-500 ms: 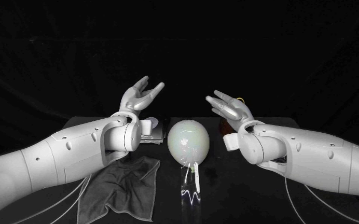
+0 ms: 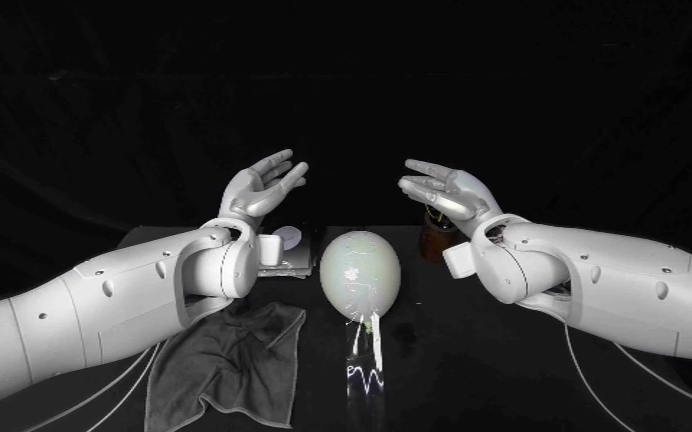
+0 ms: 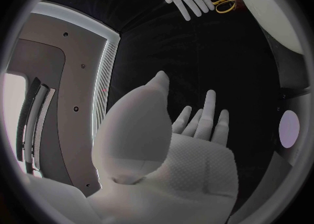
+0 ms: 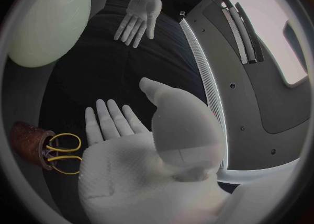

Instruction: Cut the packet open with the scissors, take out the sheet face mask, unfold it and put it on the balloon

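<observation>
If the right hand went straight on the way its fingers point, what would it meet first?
Probably the left hand: the right hand points its fingers across open space toward it, above the balloon. Depth is unclear, so it may pass by.

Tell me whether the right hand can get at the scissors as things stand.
Probably yes. The right hand is open and empty, and the scissors stand handles-up in their brown holder close beside it, with nothing between. The balloon lies off to the side, out of the way.

Open gap above balloon (image 2: 359,272) between left hand (image 2: 263,188) and right hand (image 2: 449,193); cloth (image 2: 231,357) beside balloon
</observation>
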You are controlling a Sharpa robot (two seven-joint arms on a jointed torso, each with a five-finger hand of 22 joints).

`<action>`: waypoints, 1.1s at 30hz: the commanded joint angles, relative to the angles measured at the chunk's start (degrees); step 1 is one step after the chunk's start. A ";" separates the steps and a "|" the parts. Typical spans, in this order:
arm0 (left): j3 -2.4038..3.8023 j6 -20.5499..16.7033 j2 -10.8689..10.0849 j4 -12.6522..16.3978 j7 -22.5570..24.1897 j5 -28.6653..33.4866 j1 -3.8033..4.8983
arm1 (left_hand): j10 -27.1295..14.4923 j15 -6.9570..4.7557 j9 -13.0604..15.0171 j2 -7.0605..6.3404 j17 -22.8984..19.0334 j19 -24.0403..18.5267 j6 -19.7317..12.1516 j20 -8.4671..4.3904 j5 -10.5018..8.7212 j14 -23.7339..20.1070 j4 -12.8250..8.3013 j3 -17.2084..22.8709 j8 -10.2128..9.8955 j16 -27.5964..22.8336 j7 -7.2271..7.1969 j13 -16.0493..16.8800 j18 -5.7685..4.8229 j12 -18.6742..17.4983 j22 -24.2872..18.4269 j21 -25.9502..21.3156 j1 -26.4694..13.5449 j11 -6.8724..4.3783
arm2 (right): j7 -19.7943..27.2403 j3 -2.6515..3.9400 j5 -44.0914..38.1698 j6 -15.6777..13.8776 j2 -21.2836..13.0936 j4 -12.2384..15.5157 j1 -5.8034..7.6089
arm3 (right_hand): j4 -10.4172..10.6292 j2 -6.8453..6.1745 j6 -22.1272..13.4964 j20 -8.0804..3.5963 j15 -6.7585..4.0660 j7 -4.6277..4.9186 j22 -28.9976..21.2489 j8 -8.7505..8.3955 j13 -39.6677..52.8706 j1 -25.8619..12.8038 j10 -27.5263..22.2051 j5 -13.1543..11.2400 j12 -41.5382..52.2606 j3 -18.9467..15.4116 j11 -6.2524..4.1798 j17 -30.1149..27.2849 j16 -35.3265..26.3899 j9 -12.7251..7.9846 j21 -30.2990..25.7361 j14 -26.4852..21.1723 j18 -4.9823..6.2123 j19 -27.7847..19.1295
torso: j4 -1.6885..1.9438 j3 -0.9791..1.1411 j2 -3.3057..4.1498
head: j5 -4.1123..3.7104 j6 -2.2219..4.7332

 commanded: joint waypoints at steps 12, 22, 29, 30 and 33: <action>0.02 4.97 -4.16 5.16 2.27 0.77 0.12 | 26.04 -3.10 5.24 1.78 0.97 21.43 18.99 -0.32 0.13 12.96 -0.90 1.65 7.66 5.29 6.92 1.25 6.01 3.93 2.52 7.22 2.41 -1.48 | 1.45 0.07 -7.37 -2.16 -3.24 1.43 1.85 | -3.83 -1.46 15.51 -0.05 -2.18 7.82 2.96 4.64 0.72 4.30 20.89 0.07 1.53 2.27 -1.50 2.65 4.60 3.42 6.84 19.77 3.35 17.01 | -0.39 0.04 0.67 | -0.70 0.30; 0.01 7.46 -9.05 11.07 2.37 1.00 0.21 | 32.94 -5.43 5.44 1.27 1.61 27.56 24.86 -1.16 0.15 19.34 -1.42 3.35 9.07 7.27 5.19 1.29 7.13 4.90 2.91 9.58 4.34 -3.55 | -4.89 0.07 -17.53 2.47 -7.56 0.44 6.40 | -6.07 -3.56 25.91 -1.85 -5.95 5.88 5.30 6.94 0.69 5.54 29.47 -0.44 1.31 5.88 -4.09 4.65 9.02 4.61 13.61 31.93 5.27 29.30 | -0.57 0.25 2.14 | -2.30 1.10; 0.02 7.75 -11.31 13.94 3.43 1.38 0.35 | 37.17 -7.29 5.14 0.64 2.44 31.15 27.90 -2.79 0.19 24.64 -0.89 5.39 9.32 9.05 3.89 1.08 7.10 4.89 3.14 10.96 5.14 -5.05 | -9.34 0.07 -30.57 5.11 -8.47 -5.81 9.85 | -7.57 -5.15 29.78 -5.48 -9.43 3.80 8.28 7.79 0.74 6.17 35.57 -0.64 1.16 5.75 -6.47 8.16 13.34 4.75 19.78 41.51 5.16 36.23 | -0.96 0.20 3.22 | -3.27 1.87; 0.03 7.97 -11.40 14.09 3.49 1.42 0.36 | 37.83 -7.45 5.03 0.44 2.53 31.64 28.31 -3.02 0.19 25.20 -0.71 5.83 9.24 9.13 3.81 1.05 7.09 4.71 3.13 11.10 5.17 -5.20 | -9.74 0.07 -32.53 5.30 -8.38 -6.96 10.16 | -7.57 -5.15 29.78 -5.48 -9.43 3.80 8.28 7.79 0.74 6.17 35.57 -0.64 1.16 5.75 -6.47 8.16 13.34 4.75 19.78 41.51 5.16 36.23 | -0.97 0.19 3.29 | -3.45 1.88; 0.06 8.58 -11.51 14.41 3.69 1.51 0.43 | 38.49 -7.67 4.80 0.46 2.55 32.11 28.86 -3.36 0.18 25.56 -0.86 7.47 8.99 8.87 3.68 0.97 7.05 4.06 3.03 11.17 6.08 -5.33 | -11.25 0.08 -38.40 6.52 -7.95 -10.61 10.91 | -7.96 -5.64 30.78 -6.95 -10.55 3.34 10.15 7.80 0.65 6.19 36.43 -0.72 0.36 4.74 -7.23 9.97 15.22 4.68 23.08 45.08 5.02 38.66 | -1.04 0.22 3.64 | -3.94 2.07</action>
